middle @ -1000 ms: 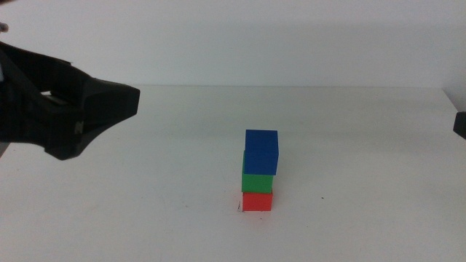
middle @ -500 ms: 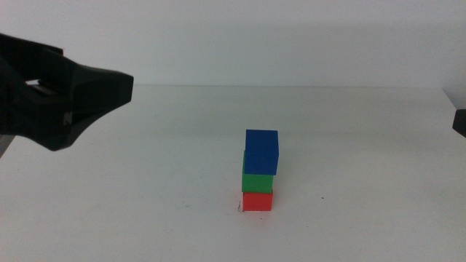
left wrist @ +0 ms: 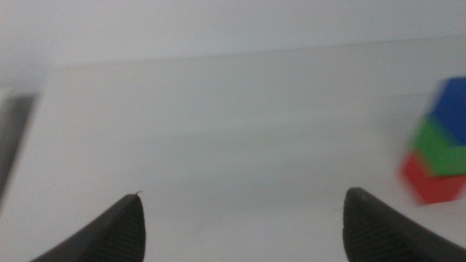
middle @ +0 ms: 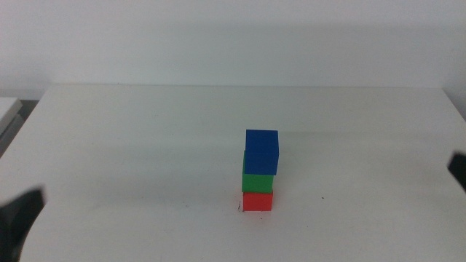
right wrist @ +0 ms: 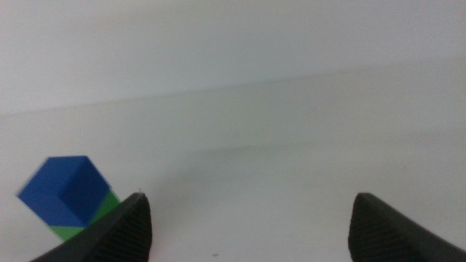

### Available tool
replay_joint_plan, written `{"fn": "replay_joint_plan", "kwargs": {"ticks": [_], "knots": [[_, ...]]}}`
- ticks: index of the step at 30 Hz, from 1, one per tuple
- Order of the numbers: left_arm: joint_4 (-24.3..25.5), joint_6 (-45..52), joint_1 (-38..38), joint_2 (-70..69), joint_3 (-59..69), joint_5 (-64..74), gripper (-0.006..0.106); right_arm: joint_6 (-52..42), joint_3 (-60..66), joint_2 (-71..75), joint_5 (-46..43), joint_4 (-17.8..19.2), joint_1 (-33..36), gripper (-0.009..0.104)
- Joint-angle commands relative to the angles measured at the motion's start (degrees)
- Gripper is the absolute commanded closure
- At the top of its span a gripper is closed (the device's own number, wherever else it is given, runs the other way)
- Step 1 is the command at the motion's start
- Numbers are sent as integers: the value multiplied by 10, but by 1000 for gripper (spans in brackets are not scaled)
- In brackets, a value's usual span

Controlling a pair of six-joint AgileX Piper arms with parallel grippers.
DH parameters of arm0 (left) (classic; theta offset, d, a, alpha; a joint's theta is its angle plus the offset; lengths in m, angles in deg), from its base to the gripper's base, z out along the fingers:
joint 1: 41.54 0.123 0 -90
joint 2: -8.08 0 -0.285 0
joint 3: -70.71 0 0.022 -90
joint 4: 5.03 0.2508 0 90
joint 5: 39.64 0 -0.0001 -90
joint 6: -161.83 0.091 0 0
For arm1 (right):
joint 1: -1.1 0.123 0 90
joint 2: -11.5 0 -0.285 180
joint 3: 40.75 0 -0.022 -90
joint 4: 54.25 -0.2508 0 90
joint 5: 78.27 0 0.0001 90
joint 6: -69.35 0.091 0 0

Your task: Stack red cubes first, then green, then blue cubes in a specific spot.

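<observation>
A finished 3-cube tower, blue cube [middle: 261,151] on green cube [middle: 258,182] on red cube [middle: 257,201], stands on the desk [middle: 145,145], left hand [left wrist: 240,218] and right hand [right wrist: 247,218] released, clear.

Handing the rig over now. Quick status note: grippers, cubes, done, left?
Left gripper: open, empty, raised at the table's left edge.
Right gripper: open, empty, at the table's right edge.
Cubes: one stack mid-table, red cube on the table, green cube on it, blue cube on top, sitting slightly off to the right.
Done: all three stacked in order.
Left: nothing visible.
</observation>
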Motion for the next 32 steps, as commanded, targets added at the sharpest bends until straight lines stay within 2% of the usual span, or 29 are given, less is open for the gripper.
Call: {"fn": "replay_joint_plan", "kwargs": {"ticks": [1,8,12,14,16,32], "knots": [[2,0,45,-66,61,-14,10,-5,72,54,-65,27,-14,10],[-7,0,110,-202,170,-98,10,-5,209,209,-65,34,-91,10],[-9,0,114,-212,217,-170,10,-5,239,283,-65,55,-103,10],[-9,0,114,-212,243,-212,10,-5,239,312,-21,84,-103,10],[-9,0,114,-212,257,-250,10,-5,239,312,-23,92,-103,10],[-9,0,114,-212,257,-237,10,-5,239,312,-39,88,-104,10]]}}
